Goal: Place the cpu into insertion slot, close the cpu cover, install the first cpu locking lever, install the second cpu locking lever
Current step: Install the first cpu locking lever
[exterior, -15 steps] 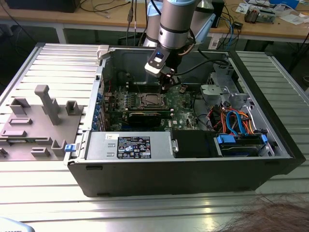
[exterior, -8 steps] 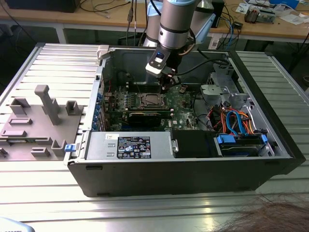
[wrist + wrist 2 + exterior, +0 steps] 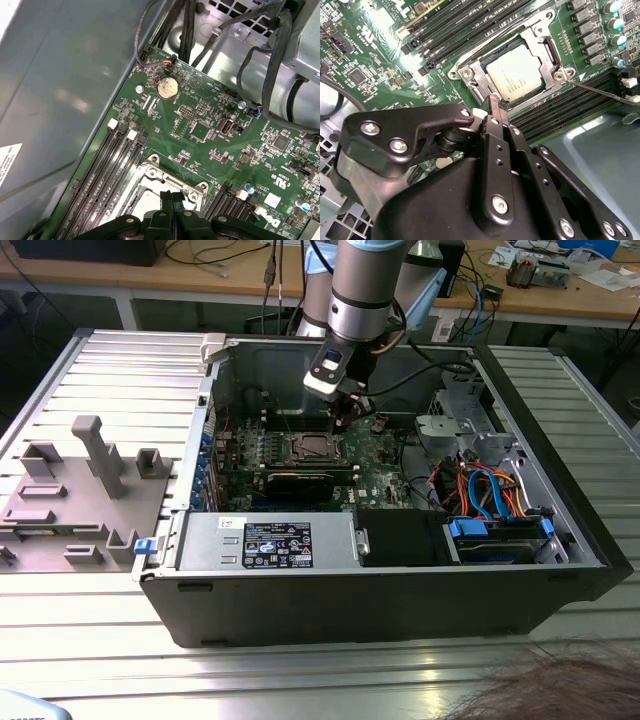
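The cpu (image 3: 516, 75), a silver-grey square chip, lies in the insertion slot (image 3: 470, 80) on the green board. The cpu cover (image 3: 544, 49), a metal frame with a cut-out centre, lies down flat around it. A thin wire lever (image 3: 600, 93) runs out from one socket corner, away from the frame. In both wrist views my gripper (image 3: 496, 106) is shut with nothing between its fingers, its tips at the socket's edge beside the cpu. The first wrist view has the gripper (image 3: 172, 196) over the frame's rim (image 3: 167, 176). In the exterior view the gripper (image 3: 345, 412) hangs just above the socket (image 3: 310, 447).
The open computer case (image 3: 380, 610) lies on a slatted metal table. Memory slots (image 3: 555, 112) flank the socket. Cables and a blue drive bay (image 3: 495, 525) crowd the exterior view's right. A grey fixture block (image 3: 95, 490) stands outside at the exterior view's left.
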Motion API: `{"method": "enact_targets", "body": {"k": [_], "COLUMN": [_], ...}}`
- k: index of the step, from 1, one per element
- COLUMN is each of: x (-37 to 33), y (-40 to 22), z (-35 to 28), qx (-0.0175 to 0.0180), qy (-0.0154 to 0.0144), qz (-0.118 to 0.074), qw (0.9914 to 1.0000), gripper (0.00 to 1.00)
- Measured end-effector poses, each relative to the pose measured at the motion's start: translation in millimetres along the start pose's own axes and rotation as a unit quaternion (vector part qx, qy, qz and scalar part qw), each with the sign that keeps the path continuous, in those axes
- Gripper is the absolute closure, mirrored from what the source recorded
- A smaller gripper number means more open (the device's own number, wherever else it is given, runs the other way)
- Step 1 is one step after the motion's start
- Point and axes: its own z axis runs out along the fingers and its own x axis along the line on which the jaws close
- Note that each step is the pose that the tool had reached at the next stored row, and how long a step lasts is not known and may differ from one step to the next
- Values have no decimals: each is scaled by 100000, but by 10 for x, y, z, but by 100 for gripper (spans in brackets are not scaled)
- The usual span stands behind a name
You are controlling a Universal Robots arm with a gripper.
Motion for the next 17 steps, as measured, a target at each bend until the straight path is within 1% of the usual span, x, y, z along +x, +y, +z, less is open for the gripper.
{"method": "enact_targets", "body": {"k": [7, 17], "x": [0, 0], "y": [0, 0], "z": [0, 0], "qx": [32, 73], "qy": [-46, -108], "qz": [-1334, -3080], "qw": [99991, 99952], "gripper": [89, 89]}}
